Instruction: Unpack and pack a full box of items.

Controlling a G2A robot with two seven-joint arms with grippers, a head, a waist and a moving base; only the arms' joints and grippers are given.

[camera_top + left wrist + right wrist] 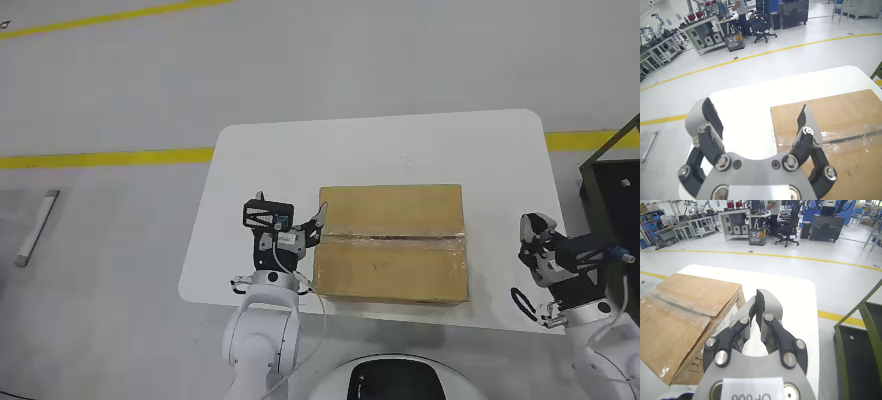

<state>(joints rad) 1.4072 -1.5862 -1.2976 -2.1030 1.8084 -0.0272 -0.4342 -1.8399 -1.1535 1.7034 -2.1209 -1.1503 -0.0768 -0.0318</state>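
Top view placed both grippers along the near side of the white table [400,140], one at each end of the cardboard box [392,243]. At one end, the left gripper [755,106] had its fingers [712,115] spread wide. One finger hung over bare table beside the box and the other lay over the box's end edge close to the taped seam, though contact could not be judged. At the other end, the right gripper [758,303] had its fingers pressed together with nothing between them, over the table and apart from the cardboard. The box sat between them with its flaps closed and clear tape along the middle seam, nearer the robot's edge of the table. Beyond the table, a yellow line [100,158] crossed the floor.
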